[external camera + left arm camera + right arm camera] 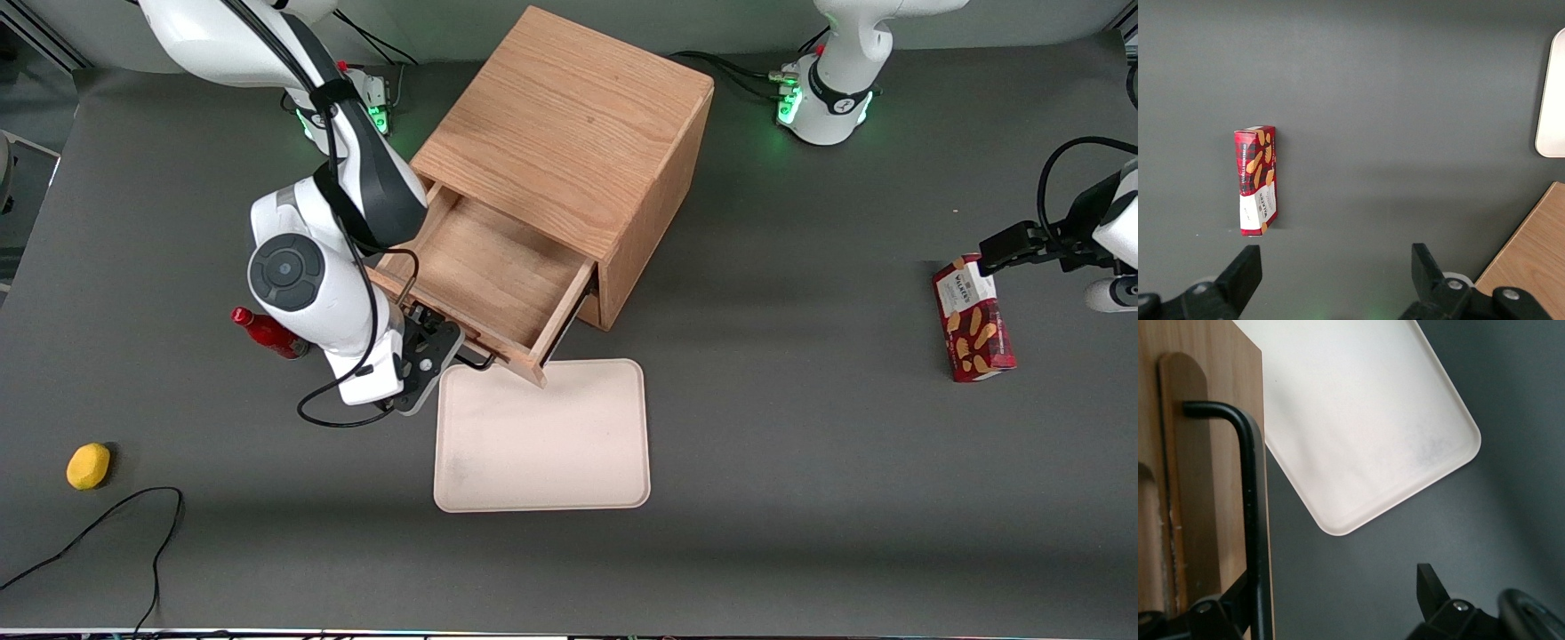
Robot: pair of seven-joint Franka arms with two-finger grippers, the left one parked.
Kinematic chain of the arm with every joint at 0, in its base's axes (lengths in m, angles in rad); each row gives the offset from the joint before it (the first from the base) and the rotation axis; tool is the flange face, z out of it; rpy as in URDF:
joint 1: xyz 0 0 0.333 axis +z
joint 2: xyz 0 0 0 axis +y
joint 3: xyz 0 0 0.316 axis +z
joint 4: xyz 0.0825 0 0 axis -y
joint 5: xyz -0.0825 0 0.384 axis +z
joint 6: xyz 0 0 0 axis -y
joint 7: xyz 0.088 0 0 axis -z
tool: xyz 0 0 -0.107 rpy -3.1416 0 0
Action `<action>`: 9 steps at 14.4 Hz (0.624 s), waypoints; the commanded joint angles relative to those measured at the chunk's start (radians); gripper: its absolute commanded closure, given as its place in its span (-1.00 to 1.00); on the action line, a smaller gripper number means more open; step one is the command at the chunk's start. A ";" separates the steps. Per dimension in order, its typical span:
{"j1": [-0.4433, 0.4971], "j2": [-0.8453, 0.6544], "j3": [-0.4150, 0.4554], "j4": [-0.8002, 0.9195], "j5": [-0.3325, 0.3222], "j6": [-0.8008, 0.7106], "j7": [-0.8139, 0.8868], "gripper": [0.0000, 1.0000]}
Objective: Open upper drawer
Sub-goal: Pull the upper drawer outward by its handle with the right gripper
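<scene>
Right wrist view has the gripper (1331,600) with its fingers (1431,587) spread wide — the black handle (1248,513) runs just beside one finger, nothing clamped. Front view, centre left of the frame: the upper drawer (489,267) stands pulled out of the oak cabinet (569,142), its front corner over the cream tray (542,436) on the desk (800,489).

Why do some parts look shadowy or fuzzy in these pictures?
Front view: the oak cabinet casts a soft shadow on the table; green lights glow at the arm bases. Right wrist view: the black handle is close and slightly soft, with the gripper open around it above the cream tray.
</scene>
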 commanded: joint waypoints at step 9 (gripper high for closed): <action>-0.042 0.112 0.002 0.189 0.004 -0.083 -0.044 -1.00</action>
